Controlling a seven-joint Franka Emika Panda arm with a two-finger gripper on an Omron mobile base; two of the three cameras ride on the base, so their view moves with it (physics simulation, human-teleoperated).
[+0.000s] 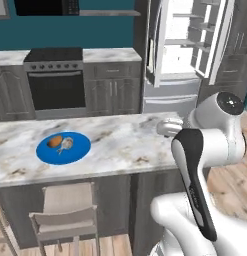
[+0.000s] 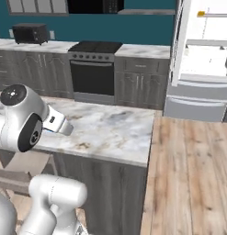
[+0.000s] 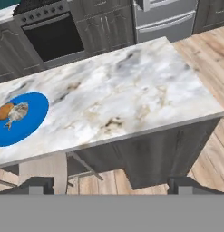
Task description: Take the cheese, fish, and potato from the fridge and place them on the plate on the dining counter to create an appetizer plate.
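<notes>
The blue plate (image 1: 75, 150) (image 3: 27, 122) lies on the left part of the marble dining counter (image 1: 125, 140) (image 3: 131, 90). On it rest the brown potato (image 1: 55, 141) (image 3: 2, 111) and, touching it, the silvery fish (image 1: 65, 145) (image 3: 18, 112). My gripper (image 3: 112, 185) hovers high in front of the counter's near edge, right of the plate, open with nothing between its wide-set fingertips (image 3: 36, 183). The fridge (image 1: 182, 45) (image 2: 202, 55) stands behind with its doors open. A small orange-yellow cheese block (image 2: 201, 13) sits on an upper shelf.
A stool (image 1: 62, 210) stands under the counter's near side below the plate. The black stove (image 1: 55, 75) and dark cabinets line the back wall, with a microwave (image 2: 30, 33) on the far counter. Wood floor (image 2: 193, 174) runs from the counter's right end to the fridge.
</notes>
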